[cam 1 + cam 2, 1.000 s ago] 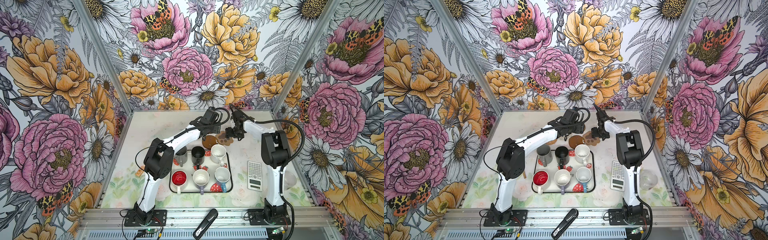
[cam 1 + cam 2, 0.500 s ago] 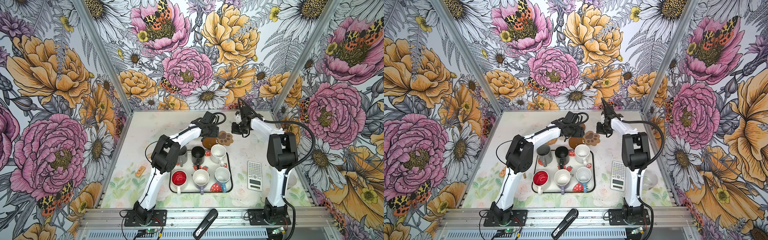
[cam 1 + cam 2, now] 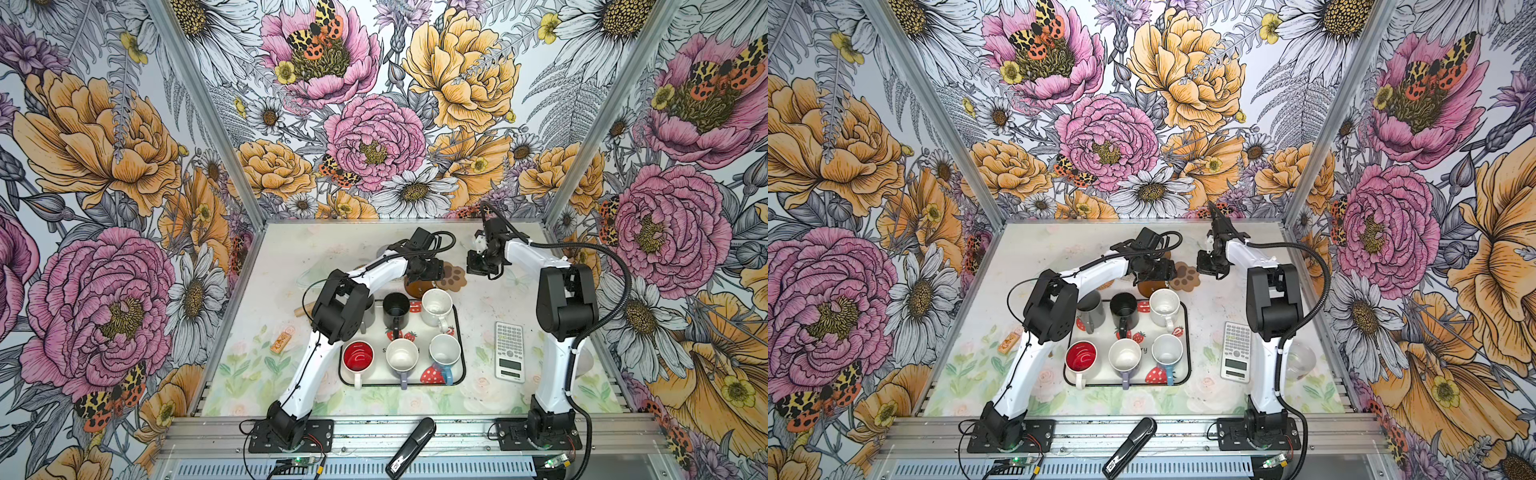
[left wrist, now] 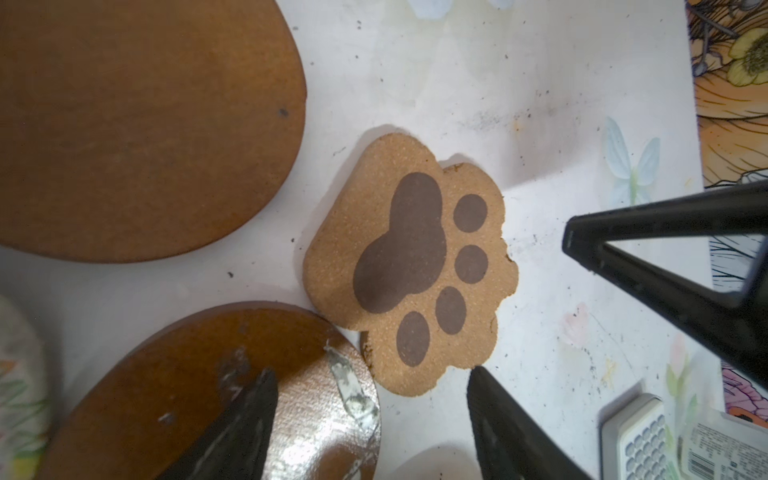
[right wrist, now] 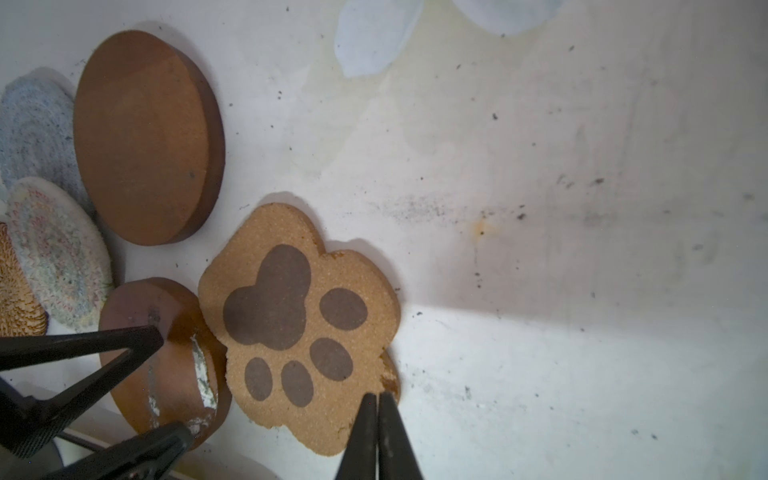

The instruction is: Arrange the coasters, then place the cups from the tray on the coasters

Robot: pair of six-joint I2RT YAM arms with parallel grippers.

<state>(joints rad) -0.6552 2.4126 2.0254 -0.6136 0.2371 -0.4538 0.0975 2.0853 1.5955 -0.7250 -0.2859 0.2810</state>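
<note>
The paw-shaped coaster (image 3: 453,277) (image 4: 411,266) (image 5: 299,324) lies flat behind the tray (image 3: 382,377), touching a taped brown disc coaster (image 4: 187,374) (image 5: 166,361). My left gripper (image 3: 430,270) (image 4: 370,374) hangs open over where those two meet. My right gripper (image 3: 478,266) (image 5: 377,397) is shut and empty, its tips over the paw coaster's edge. A second brown disc (image 5: 141,137), grey-blue (image 5: 33,124) and cream (image 5: 58,249) crochet mats and a rattan mat (image 5: 16,299) lie beside them. Red-inside (image 3: 358,356), lavender (image 3: 402,354), blue (image 3: 444,350), speckled white (image 3: 436,302) and black (image 3: 396,304) cups stand on the tray. My left arm partly hides the grey cup (image 3: 370,316).
A white calculator (image 3: 509,351) lies right of the tray, with a clear glass jar (image 3: 1301,359) beyond the right arm. A small orange tag (image 3: 280,344) sits left of the tray. A black device (image 3: 411,446) rests on the front rail.
My right gripper has gone from open to shut beside the paw coaster. My left arm has come down lower over the coasters.
</note>
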